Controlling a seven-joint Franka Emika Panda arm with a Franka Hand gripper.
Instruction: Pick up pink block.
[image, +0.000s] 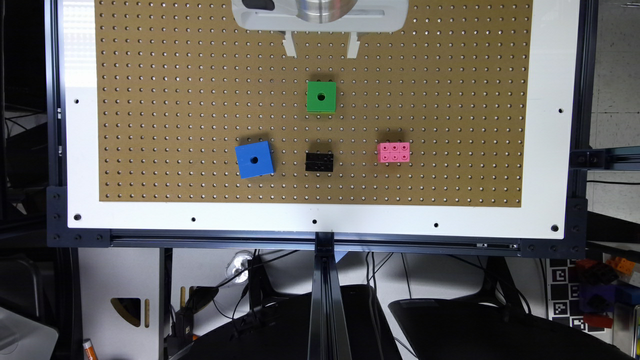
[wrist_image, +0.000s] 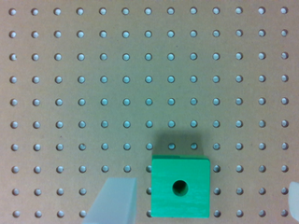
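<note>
I have the gripper (image: 321, 46) parked at the twelve o'clock edge of the exterior view, above the pegboard (image: 165, 100), and nothing of the pick is done yet. Its fingers stand spread wide with nothing between them; in the wrist view one fingertip (wrist_image: 114, 200) sits to one side of the green cube (wrist_image: 180, 186) and the other just peeks in at the far edge. The pink block (image: 394, 152) lies flat on the board, studs up, at about four o'clock from the green cube and three o'clock from the black brick (image: 319, 162), well apart from both. The blue cube (image: 255, 159) sits off at nine o'clock from the black brick. By my reckoning everything remains: travel over to the pink block, line up, descend, close, lift.
</note>
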